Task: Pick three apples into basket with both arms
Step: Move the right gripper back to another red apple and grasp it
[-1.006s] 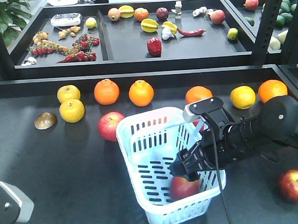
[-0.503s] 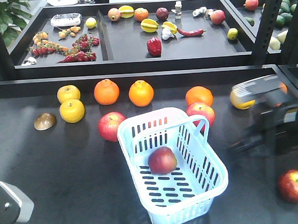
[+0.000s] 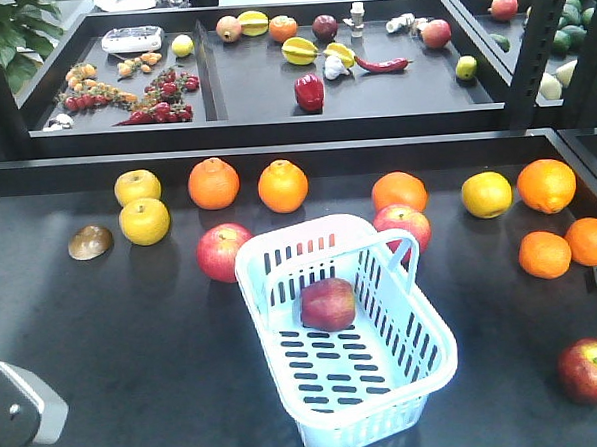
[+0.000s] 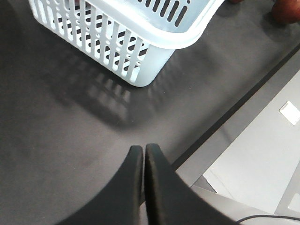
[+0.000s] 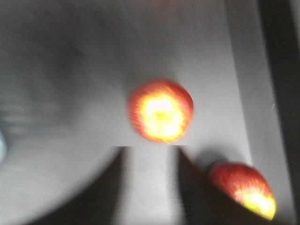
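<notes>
One apple (image 3: 328, 304) inside basket (image 3: 364, 430); two more needed. Second apple (image 3: 223, 251) left of basket, third apple (image 3: 591, 370) far right of basket, on desk (image 3: 134, 332). Left hand (image 4: 143, 149) pressed closed, empty. Right hand (image 5: 149, 150) spread, empty, over blurred apple (image 5: 161, 110).

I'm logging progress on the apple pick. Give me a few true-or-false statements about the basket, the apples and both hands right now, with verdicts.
1. The basket holds exactly one apple. True.
2. The left hand grips an apple. False: its fingers are shut together on nothing, over the bare table near the basket's corner.
3. The basket lies tipped on its side. False: it stands upright on its bottom.
4. A red apple lies on the table just outside the basket. True.
5. The right hand has its fingers apart. True, though that view is blurred.
</notes>
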You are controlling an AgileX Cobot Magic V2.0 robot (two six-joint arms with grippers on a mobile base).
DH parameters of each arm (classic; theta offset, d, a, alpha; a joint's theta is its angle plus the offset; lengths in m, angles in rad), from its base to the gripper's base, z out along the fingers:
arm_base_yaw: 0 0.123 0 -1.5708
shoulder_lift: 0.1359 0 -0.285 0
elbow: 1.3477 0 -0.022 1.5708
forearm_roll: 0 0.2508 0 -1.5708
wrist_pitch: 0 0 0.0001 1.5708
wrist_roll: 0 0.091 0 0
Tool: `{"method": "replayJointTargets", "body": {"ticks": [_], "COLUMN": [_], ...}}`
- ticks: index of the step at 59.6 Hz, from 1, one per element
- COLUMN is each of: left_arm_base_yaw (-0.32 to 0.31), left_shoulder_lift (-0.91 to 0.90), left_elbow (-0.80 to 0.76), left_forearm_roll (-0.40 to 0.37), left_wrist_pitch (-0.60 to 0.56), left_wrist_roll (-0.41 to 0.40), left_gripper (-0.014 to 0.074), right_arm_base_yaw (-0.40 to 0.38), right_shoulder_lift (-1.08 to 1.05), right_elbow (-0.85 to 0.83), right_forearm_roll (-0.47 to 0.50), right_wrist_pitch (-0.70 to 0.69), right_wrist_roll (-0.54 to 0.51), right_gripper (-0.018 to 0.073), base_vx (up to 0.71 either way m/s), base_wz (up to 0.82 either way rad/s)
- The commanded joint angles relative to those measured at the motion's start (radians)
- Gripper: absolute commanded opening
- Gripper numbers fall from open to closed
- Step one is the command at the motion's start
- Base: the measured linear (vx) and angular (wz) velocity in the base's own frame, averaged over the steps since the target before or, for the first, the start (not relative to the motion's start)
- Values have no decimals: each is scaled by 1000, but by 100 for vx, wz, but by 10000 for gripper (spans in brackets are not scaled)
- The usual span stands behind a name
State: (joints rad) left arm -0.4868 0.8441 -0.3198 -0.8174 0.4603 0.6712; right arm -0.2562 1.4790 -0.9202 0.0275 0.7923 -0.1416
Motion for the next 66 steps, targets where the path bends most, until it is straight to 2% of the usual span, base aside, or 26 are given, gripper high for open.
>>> {"method": "replayJointTargets", "body": {"ticks": [1,7,16,27,50,66], "left_arm_base_yaw": [-5,-5,-5,-5,-5,-5], "left_shoulder_lift": [-11,-11,-11,-11,-11,-11], "left_elbow": [-25,-25,-25,-25,-25,-25], "left_forearm_roll": [-33,-33,-33,-33,-33,-33], "left_wrist_pitch": [-30,-30,-30,-30,-30,-32], "left_wrist_roll": [-7,-7,-7,-7,-7,-7], "left_gripper": [-6,-6,-6,-6,-6,-6], "right_arm_base_yaw": [-18,-18,-18,-18,-18,-14], "right_shoulder_lift": [71,171,278,352,475,525], "right_elbow": [-62,-108,-174,-216,-218,-217], "right_forearm_roll": [-5,-18,-28,-28,-63,-68], "right_wrist_pitch": [-15,18,61,49,-9,-50], "right_wrist_roll": [-10,30,23,26,25,21], "right_gripper": [555,730,722,699,680,620], "base_vx": [0,0,0,0,0,0], "base_wz": [0,0,0,0,0,0]}}
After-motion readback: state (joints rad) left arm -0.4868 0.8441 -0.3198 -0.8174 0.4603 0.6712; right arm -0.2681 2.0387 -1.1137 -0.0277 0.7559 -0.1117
